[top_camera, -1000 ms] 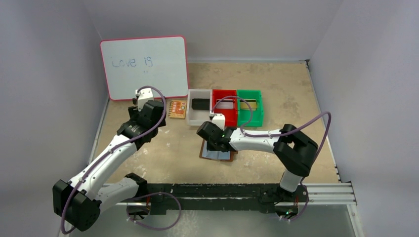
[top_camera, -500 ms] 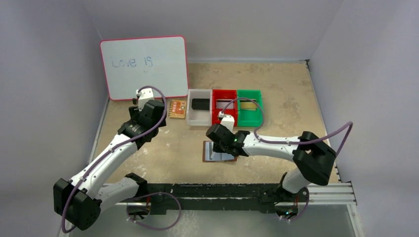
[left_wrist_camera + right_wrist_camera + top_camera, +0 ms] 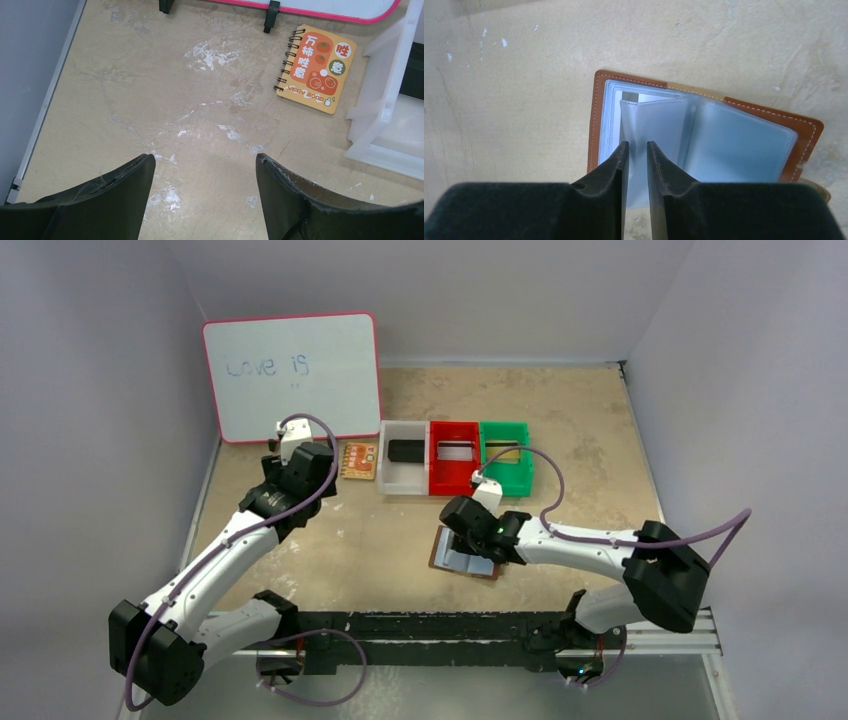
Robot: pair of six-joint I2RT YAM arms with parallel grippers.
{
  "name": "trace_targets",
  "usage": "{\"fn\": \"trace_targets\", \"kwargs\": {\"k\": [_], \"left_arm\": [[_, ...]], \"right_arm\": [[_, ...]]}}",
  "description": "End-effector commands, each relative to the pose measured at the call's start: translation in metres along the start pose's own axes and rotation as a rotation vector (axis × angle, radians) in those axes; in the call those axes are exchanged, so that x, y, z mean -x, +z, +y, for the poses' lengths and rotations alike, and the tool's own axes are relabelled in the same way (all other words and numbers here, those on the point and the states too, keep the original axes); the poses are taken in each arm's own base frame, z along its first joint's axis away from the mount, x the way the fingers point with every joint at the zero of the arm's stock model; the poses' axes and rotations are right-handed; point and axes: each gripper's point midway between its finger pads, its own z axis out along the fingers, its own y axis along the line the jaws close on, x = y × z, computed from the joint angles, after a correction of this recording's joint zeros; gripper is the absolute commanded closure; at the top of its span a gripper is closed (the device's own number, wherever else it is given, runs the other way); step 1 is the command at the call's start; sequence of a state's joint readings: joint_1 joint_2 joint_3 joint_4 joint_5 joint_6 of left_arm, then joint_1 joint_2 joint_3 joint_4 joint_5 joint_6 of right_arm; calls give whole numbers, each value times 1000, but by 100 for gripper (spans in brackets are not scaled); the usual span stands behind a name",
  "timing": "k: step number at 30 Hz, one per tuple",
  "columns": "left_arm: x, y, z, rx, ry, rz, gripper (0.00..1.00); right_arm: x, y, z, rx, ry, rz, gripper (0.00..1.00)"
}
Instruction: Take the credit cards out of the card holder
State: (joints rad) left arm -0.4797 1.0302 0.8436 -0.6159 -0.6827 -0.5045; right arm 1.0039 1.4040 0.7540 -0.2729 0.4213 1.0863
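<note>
The card holder (image 3: 462,563) lies open on the desk (image 3: 580,430), nr the front edge and a bit right of centre, w/ the brown leather side down and the pale blue-grey pocket panels up. In the right wrist view the card holder (image 3: 744,135) sits slightly turned. Its right panel lies flat, and one clear pocket leaf (image 3: 659,130) stands up from the middle fold.

The right end effector (image 3: 637,147) is directly above the left half of the holder. Its fingers are only a little apart, w/ a narrow gap, so not clenched, and the pale leaf shows through this gap. I cannot tell if the pads touch the leaf.

The left end effector (image 3: 205,165) is released, w/ the fingers wide apart and nothing btw them. It hangs over bare desk at the back left, well apart from the holder. Beside it is an orange spiral notebook (image 3: 315,70) w/ printed characters, and just right of that a white bin (image 3: 385,115).

In the top view three bins stand in a row behind the holder: white (image 3: 386,472), red (image 3: 455,480) and green (image 3: 505,483). A dark flat card (image 3: 405,450) lies in the white one. Red and green each hold a flat thing too, but too small to tell more.

A whiteboard (image 3: 292,375) w/ a pink frame stands at the back left.
</note>
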Motion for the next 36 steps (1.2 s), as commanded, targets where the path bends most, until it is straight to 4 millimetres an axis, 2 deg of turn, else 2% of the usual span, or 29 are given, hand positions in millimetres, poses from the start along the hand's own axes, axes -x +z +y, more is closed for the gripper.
{"fn": "trace_targets", "kwargs": {"k": [1,8,11,12,17,19,21,24,26,29,31,36], "left_arm": [[17,-4,-5,-20,-46,-37,27],[16,-4,-8,-36,-45,-31,27],[15,-7,-21,-109,-59,-16,26],[16,-8,-30,-155,-79,-11,26],[26,-43,-121,-629,-250,52,32],[24,-58,-148,-727,-247,75,32],[7,-69,-172,-752,-180,105,32],[-22,-82,-203,-803,-129,162,34],[-39,-88,-215,-823,-123,192,34],[-49,-89,-218,-822,-147,209,35],[-50,-88,-213,-807,-166,200,36],[-54,-85,-197,-768,-188,186,36]], "right_arm": [[12,-6,-18,-53,59,-53,77],[10,-13,-39,-118,98,-58,79],[10,-18,-44,-117,121,-58,79],[10,-20,-47,-114,128,-58,79],[-1,-27,-53,-51,192,-37,80],[-5,-28,-56,-27,209,-34,70],[-3,-33,-58,-18,235,-38,61],[0,-39,-57,13,254,-51,54],[4,-39,-49,64,249,-58,51],[8,-31,-41,128,260,-30,51],[11,-25,-41,145,269,-13,50],[4,-14,-36,149,225,33,48]]}}
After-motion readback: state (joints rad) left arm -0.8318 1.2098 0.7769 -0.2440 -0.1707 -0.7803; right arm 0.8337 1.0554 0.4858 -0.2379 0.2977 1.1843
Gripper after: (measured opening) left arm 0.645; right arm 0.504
